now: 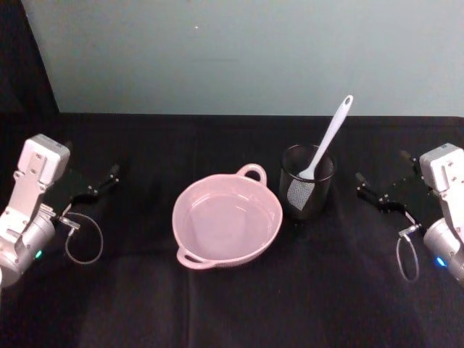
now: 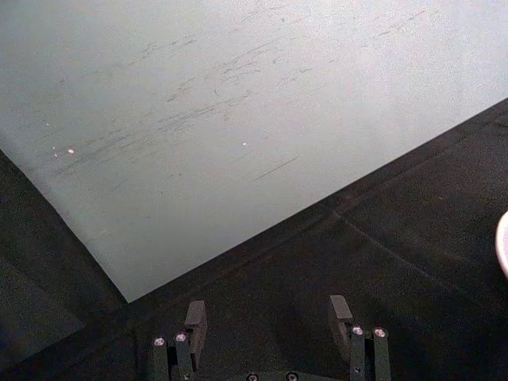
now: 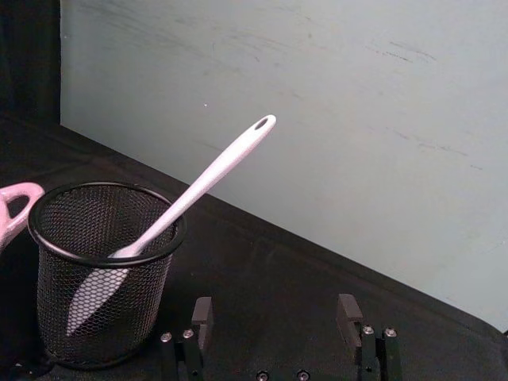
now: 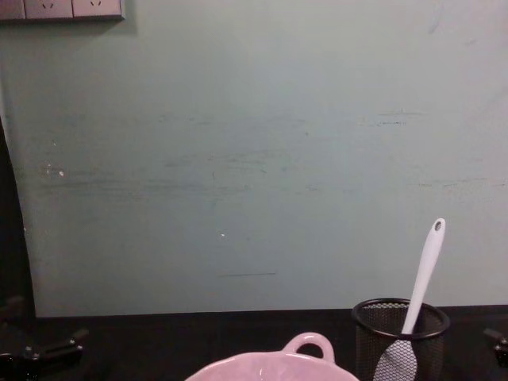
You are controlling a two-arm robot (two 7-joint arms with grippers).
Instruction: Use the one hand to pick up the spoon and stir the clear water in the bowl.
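— Entry one, right gripper (image 3: 274, 311)?
— Jaws spread wide, nothing held. The spoon (image 3: 213, 176) is lodged ahead of them, to the robot's left, blade down in the mesh cup (image 3: 103, 278), handle leaning clear above its rim.
— Handling advised?
— The upper handle should be pinched crosswise and lifted straight out before the bowl (image 1: 227, 220), farther left of the jaws, is approached. Entry two, left gripper (image 1: 101, 181): parked far left, jaws parted, empty.

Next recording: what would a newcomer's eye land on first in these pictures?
A pale pink glossy bowl with loop handles sits mid-table on the black cloth. Just to its right, a white spatula-like spoon leans blade-down in a black wire-mesh cup. The left gripper and the right gripper sit open at the table's sides, holding nothing.
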